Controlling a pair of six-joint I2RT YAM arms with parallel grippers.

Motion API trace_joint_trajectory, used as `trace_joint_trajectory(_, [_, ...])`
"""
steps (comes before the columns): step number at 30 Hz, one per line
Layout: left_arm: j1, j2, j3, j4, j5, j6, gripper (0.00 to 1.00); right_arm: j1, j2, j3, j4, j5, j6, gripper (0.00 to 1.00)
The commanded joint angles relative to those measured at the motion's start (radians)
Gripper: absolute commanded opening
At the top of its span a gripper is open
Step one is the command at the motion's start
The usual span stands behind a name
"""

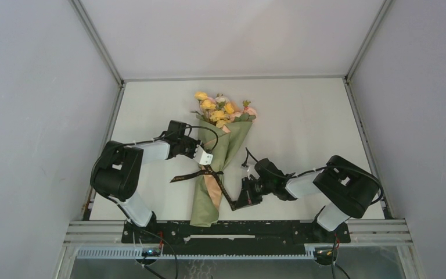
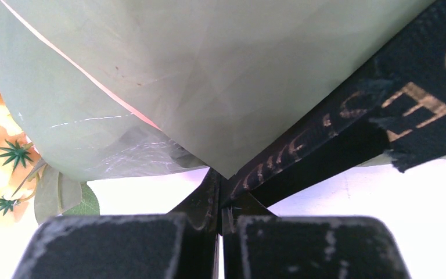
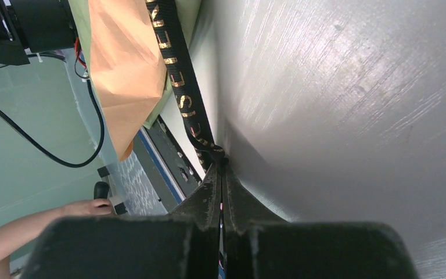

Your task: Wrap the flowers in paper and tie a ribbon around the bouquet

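The bouquet (image 1: 222, 142) lies lengthwise on the table, with the flowers (image 1: 219, 107) at the far end. They are pink, yellow and cream and sit in a cone of olive paper (image 1: 206, 203) with peach lining (image 3: 122, 70). The black ribbon (image 1: 209, 172) with gold lettering crosses the cone's narrow middle. My left gripper (image 1: 208, 164) is at that crossing, shut on the ribbon (image 2: 337, 116) right against the paper (image 2: 209, 70). Low on the table to the cone's right, my right gripper (image 1: 236, 203) is shut on the ribbon's other end (image 3: 177, 75), which runs taut to the bouquet. A short ribbon tail (image 1: 179, 178) trails left.
The white table (image 1: 302, 122) is bounded by grey walls and metal rails. The black base rail (image 1: 238, 229) runs along the near edge, close to the cone's foot. A person's hand (image 3: 40, 224) on a black handle shows beyond the table edge in the right wrist view.
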Motion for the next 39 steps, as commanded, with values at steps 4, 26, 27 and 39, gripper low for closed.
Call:
trace_joint_trajectory(4, [0.015, 0.021, 0.04, -0.001, -0.017, 0.008, 0.0, 0.039, 0.021, -0.072, -0.104, 0.018, -0.005, 0.0])
trace_joint_trajectory(26, [-0.072, -0.298, -0.192, -0.245, -0.058, 0.148, 0.99, -0.017, -0.362, 0.103, -0.472, 0.238, -0.155, 0.6])
trace_joint_trajectory(27, [-0.078, -0.328, -0.195, -0.287, -0.067, 0.145, 1.0, -0.026, -0.396, 0.113, -0.501, 0.252, -0.164, 0.65])
trace_joint_trajectory(39, [-0.202, -0.709, -0.033, -0.702, -0.036, -0.372, 1.0, -0.289, -0.706, 0.228, -0.674, 0.466, -0.246, 0.87])
